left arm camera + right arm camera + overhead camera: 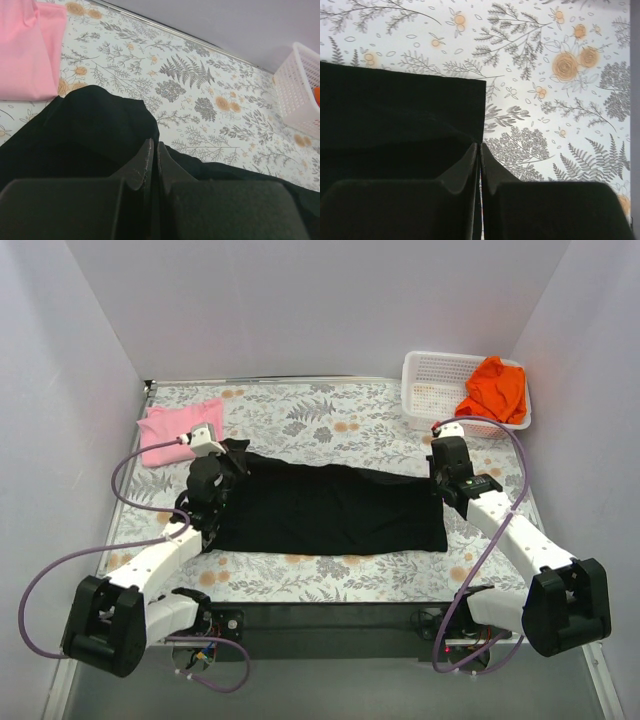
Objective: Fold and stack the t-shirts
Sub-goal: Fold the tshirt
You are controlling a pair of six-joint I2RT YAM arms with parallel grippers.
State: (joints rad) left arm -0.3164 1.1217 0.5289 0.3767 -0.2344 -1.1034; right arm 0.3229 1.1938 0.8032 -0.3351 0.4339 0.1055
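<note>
The black t-shirt [330,510] lies as a long folded band across the middle of the table. My left gripper [222,480] is at its left end, shut on the black t-shirt [95,120], with the cloth rising round the closed tips [154,145]. At the band's far right corner my right gripper [440,480] is shut too, its tips [480,146] pinching the straight edge of the black t-shirt [395,110]. The pink t-shirt [180,432] lies folded at the back left, also in the left wrist view [27,50]. The orange t-shirt [495,388] sits crumpled in the basket.
A white mesh basket [430,370] stands at the back right corner, its wall showing in the left wrist view [300,85]. The floral tablecloth [330,415] covers the table. Plain walls close in the left, back and right sides.
</note>
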